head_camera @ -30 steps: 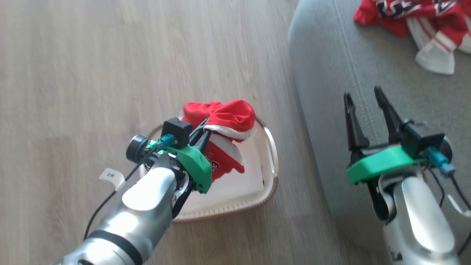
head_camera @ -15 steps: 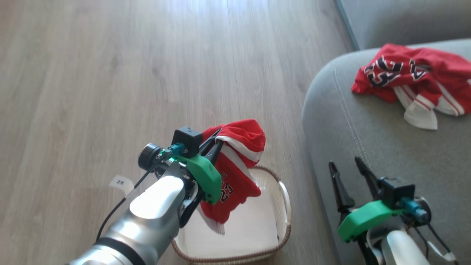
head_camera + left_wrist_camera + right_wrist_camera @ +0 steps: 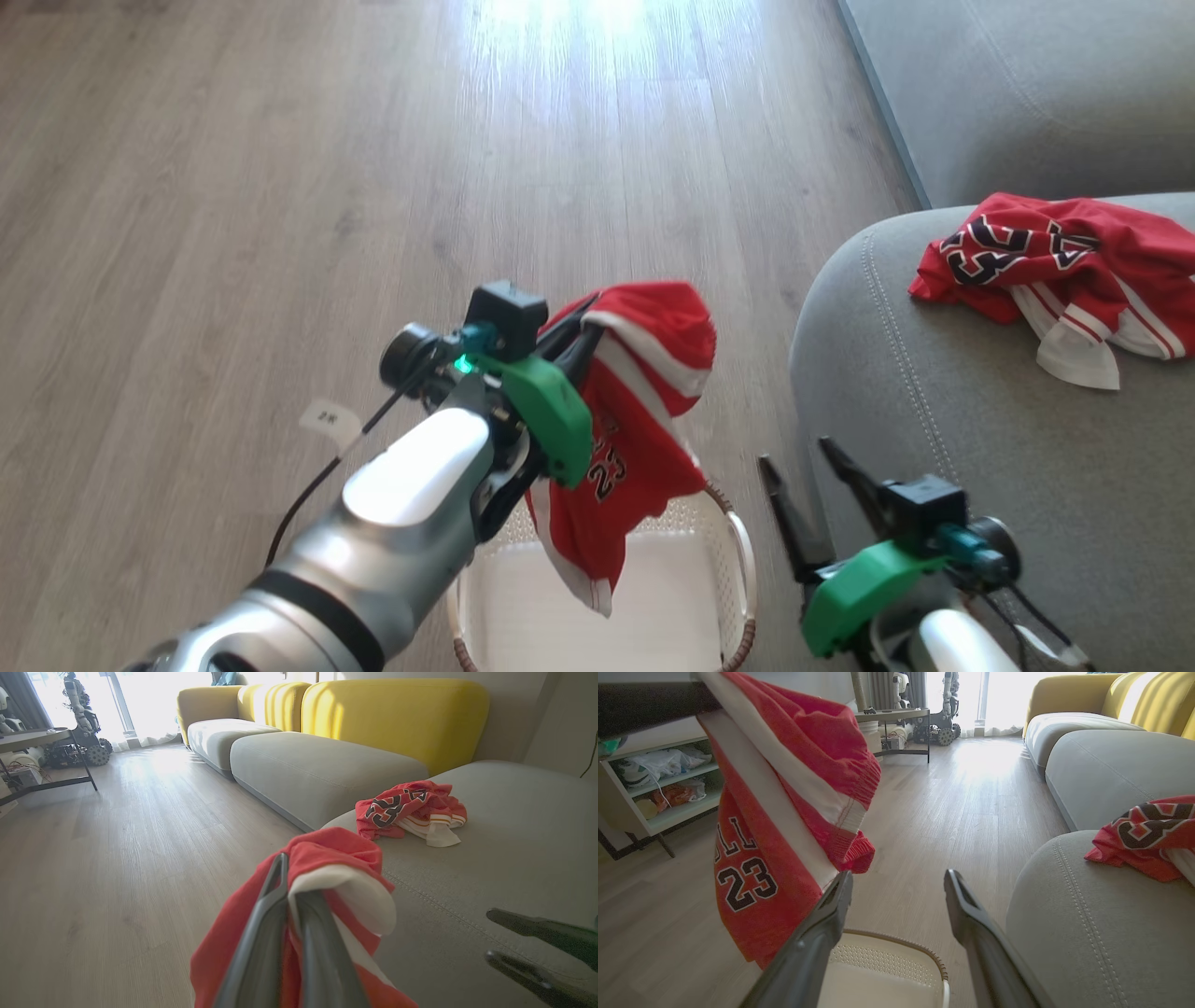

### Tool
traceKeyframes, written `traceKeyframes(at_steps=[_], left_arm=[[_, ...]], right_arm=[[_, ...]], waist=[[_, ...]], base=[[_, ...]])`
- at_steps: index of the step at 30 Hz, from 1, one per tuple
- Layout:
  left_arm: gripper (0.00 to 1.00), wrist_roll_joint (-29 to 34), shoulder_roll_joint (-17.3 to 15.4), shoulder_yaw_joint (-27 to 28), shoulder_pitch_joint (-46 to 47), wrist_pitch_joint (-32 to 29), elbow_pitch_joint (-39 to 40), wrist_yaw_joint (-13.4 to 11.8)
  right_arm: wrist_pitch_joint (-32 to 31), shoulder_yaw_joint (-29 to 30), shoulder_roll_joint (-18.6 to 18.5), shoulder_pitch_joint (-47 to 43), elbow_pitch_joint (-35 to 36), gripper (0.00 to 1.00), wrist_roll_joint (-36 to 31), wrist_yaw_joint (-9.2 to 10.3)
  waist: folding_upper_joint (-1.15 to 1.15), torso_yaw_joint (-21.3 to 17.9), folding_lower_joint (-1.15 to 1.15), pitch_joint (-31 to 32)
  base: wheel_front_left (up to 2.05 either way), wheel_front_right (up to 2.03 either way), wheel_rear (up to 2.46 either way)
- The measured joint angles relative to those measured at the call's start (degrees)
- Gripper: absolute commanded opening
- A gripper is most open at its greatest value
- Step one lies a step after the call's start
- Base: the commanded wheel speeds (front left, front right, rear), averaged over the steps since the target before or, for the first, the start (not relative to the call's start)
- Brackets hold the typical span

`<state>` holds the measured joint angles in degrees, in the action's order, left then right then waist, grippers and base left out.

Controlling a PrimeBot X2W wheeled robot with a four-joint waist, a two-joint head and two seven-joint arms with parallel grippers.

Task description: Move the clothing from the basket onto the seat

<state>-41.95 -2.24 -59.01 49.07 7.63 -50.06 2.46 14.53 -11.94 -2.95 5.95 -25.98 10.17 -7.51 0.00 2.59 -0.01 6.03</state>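
Note:
My left gripper [image 3: 586, 325] [image 3: 289, 877] is shut on the red shorts [image 3: 644, 420] [image 3: 784, 793], lettered "23", which hang in the air above the cream basket [image 3: 738, 551] [image 3: 887, 961]. The basket's floor looks bare under them. The red jersey [image 3: 1055, 261] [image 3: 411, 807] [image 3: 1148, 835] lies crumpled on the grey seat [image 3: 980, 420] [image 3: 514, 858] [image 3: 1101, 933] to the right. My right gripper [image 3: 798, 453] [image 3: 899, 877] stands open with nothing in it, low beside the seat's rounded edge and just right of the basket.
Pale wood floor [image 3: 280, 187] spreads left and ahead. More grey cushions with yellow backs [image 3: 397, 714] run along the far side. A low table [image 3: 896, 718] with machines and a shelf unit [image 3: 658, 788] stand at the room's other side.
The left gripper has lifted the shorts clear of the basket so that they hang free. The head camera has tilted, so the basket and right gripper sit lower in view.

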Motion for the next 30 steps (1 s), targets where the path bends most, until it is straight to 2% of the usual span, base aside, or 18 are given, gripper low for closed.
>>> traceKeyframes(at_steps=[5,12,22,23,24,26,27,28,30], left_arm=[[0.00,-0.9,0.0,-0.3,2.0,-1.2,2.9,0.1],[0.00,-1.4,0.0,-1.9,2.1,-2.5,6.9,-0.5],[0.00,-2.5,0.0,-4.7,2.1,-3.6,11.3,-2.0],[0.00,-2.5,0.0,-4.8,2.1,-3.6,11.4,-2.0],[0.00,-2.6,0.0,-4.8,2.1,-3.7,11.5,-2.1],[0.00,-2.8,0.0,-4.8,2.1,-4.0,11.5,-2.4],[0.00,-3.0,0.0,-4.9,2.1,-4.0,11.5,-2.4],[0.00,-3.2,0.0,-4.9,2.1,-4.0,11.5,-2.4],[0.00,-3.4,0.0,-4.9,2.1,-4.0,11.5,-2.4]], right_arm=[[-0.9,-5.3,0.0,2.2,-1.8,1.00,0.0,0.00],[-1.4,-12.2,-0.1,10.6,-6.3,1.00,0.2,0.00],[-1.4,-21.2,-0.2,18.6,-16.6,1.00,7.3,0.00],[-1.4,-21.6,-0.3,19.1,-17.2,0.91,7.7,0.00],[-1.1,-22.2,-0.3,19.9,-18.1,0.56,8.2,0.00],[-0.8,-22.8,-0.3,20.6,-18.9,0.33,8.3,0.00],[-0.8,-23.2,-0.3,20.8,-19.2,0.13,8.6,0.00],[-0.7,-23.5,-0.3,21.0,-19.5,0.00,8.7,0.00],[-0.6,-23.8,-0.3,21.1,-19.8,0.00,8.9,0.00]], waist=[[0.00,0.6,0.00,0.8],[0.00,1.5,0.00,1.5],[0.00,3.5,0.00,1.6],[0.00,3.6,0.00,1.6],[0.00,3.8,0.00,1.6],[0.00,3.8,0.00,1.5],[0.00,3.8,0.00,1.5],[0.00,3.7,0.00,1.5],[0.00,3.7,0.00,1.5]], base=[[0.00,0.00,0.00],[0.00,0.00,0.00],[0.00,0.00,0.00],[0.00,0.00,0.00],[0.00,0.00,0.00],[0.00,0.00,0.00],[0.00,0.00,0.00],[0.00,0.00,0.00],[0.00,0.00,0.00]])
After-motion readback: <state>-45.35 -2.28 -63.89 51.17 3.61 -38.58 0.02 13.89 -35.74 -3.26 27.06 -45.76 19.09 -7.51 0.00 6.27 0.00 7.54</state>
